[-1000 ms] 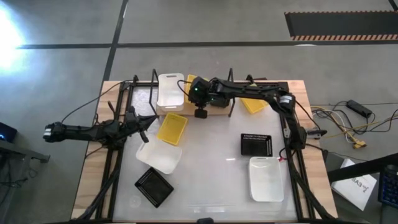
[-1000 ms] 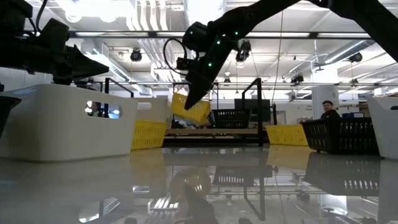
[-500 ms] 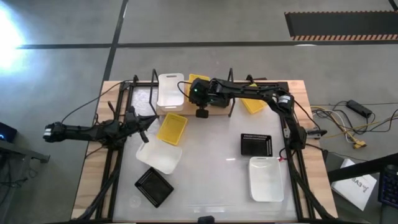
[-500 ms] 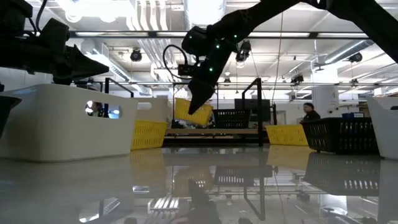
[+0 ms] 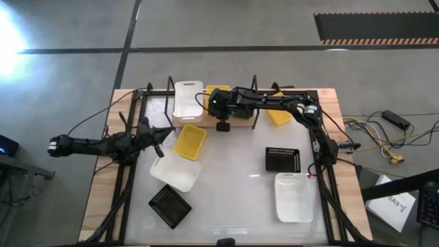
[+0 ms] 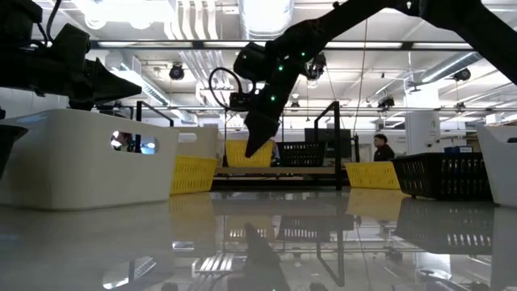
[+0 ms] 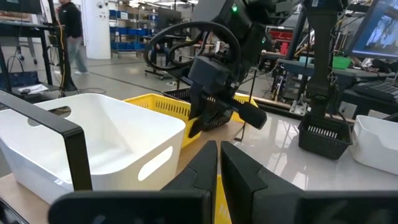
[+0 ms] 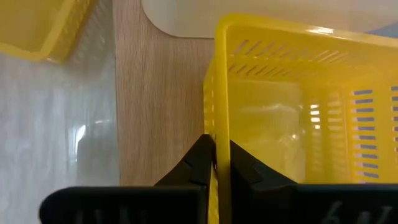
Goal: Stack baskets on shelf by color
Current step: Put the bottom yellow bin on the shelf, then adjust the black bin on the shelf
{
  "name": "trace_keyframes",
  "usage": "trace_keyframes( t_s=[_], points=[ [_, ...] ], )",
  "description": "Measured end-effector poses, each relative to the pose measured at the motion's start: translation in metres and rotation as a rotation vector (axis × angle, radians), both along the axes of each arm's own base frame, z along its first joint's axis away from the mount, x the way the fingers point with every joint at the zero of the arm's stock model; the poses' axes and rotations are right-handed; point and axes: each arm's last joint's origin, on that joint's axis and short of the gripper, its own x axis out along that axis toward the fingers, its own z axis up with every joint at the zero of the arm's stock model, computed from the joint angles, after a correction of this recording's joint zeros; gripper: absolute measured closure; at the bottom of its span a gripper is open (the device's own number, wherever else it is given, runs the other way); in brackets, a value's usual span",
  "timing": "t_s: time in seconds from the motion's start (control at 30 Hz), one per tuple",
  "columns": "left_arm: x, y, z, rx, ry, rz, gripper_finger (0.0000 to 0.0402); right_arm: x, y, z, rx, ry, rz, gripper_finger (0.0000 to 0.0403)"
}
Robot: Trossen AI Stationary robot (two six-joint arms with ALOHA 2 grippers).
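**Yellow basket held on the shelf by the right gripper**

The yellow basket [image 8: 292,106] sits on the wooden shelf [image 8: 155,124], its near wall pinched between the right gripper's [image 8: 216,158] two fingers, which are pressed together on the slotted rim. Seen from above, this gripper [image 5: 221,103] is over the middle of the shelf [image 5: 240,125], with the held basket [image 5: 218,90] just beyond it and a white basket [image 5: 187,101] just beside it on the shelf, towards the left arm. A second yellow basket [image 5: 280,114] lies on the other side of the gripper, near the shelf's end.

In front of the gripper, on the white table [image 5: 233,185], a third yellow basket [image 5: 189,141] lies close by, touching a white basket [image 5: 175,172]. Farther out are two black baskets [image 5: 282,159] [image 5: 169,206] and another white one [image 5: 293,197].

The left gripper [image 5: 161,134] hangs at the table's left edge, fingers together and holding nothing.
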Motion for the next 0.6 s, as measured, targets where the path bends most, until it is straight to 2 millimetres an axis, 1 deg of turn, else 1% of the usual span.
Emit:
trace_keyframes(
  t_s=[0.1,0.27,0.37,0.43,0.6],
  points=[
    [0.000,0.000,0.000,0.000,0.000,0.000,0.0398,0.000,0.000,0.001,-0.010,0.003,0.016,0.0362],
    [0.000,0.000,0.000,0.000,0.000,0.000,0.0398,-0.001,0.000,0.006,-0.027,-0.002,0.031,0.0311],
    [0.000,0.000,0.000,0.000,0.000,0.000,0.0398,-0.002,0.002,0.009,-0.054,0.031,0.021,0.0292],
    [0.000,0.000,0.000,0.000,0.000,0.000,0.0398,-0.003,0.004,0.017,-0.060,0.058,0.019,0.0287],
    [0.000,0.000,0.000,0.000,0.000,0.000,0.0398,-0.008,0.019,0.056,-0.035,0.121,0.042,0.0288]
  ],
)
